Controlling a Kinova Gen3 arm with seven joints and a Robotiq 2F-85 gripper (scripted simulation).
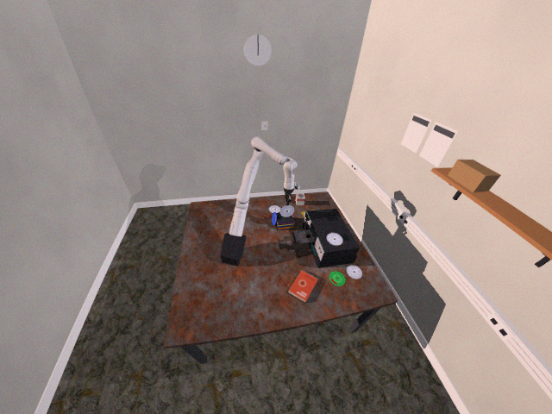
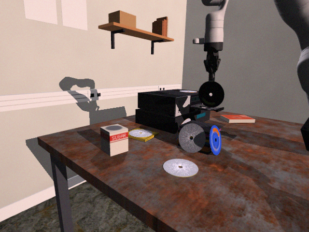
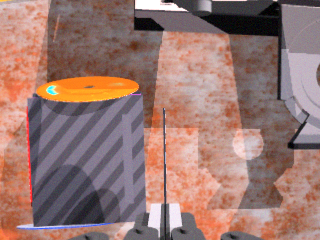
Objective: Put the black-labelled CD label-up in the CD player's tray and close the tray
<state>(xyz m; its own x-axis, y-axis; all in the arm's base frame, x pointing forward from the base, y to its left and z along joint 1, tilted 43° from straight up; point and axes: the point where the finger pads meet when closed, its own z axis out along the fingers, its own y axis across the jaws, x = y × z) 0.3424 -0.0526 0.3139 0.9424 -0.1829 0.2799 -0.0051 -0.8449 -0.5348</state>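
Observation:
My gripper (image 2: 211, 77) (image 3: 165, 221) (image 1: 288, 195) is shut on the top edge of the black-labelled CD (image 2: 211, 94). The CD hangs upright below the fingers, above the table. In the wrist view the CD (image 3: 164, 160) shows edge-on as a thin dark line. The black CD player (image 1: 335, 254) (image 2: 159, 105) stands at the table's right side. Its tray (image 1: 303, 240) (image 2: 207, 108) (image 3: 300, 75) is pulled out and sits just behind and below the hanging CD. A silver disc (image 1: 332, 239) (image 2: 188, 91) lies on top of the player.
A stack of CD cases (image 3: 85, 160) with an orange disc (image 3: 87, 90) leaning on its side stands beside the gripper; a grey disc (image 2: 191, 137) and a blue disc (image 2: 215, 139) lean on it. Around lie a sugar box (image 2: 114, 139), a flat silver disc (image 2: 180, 168), a yellow case (image 2: 141, 137) and a red book (image 1: 304, 285).

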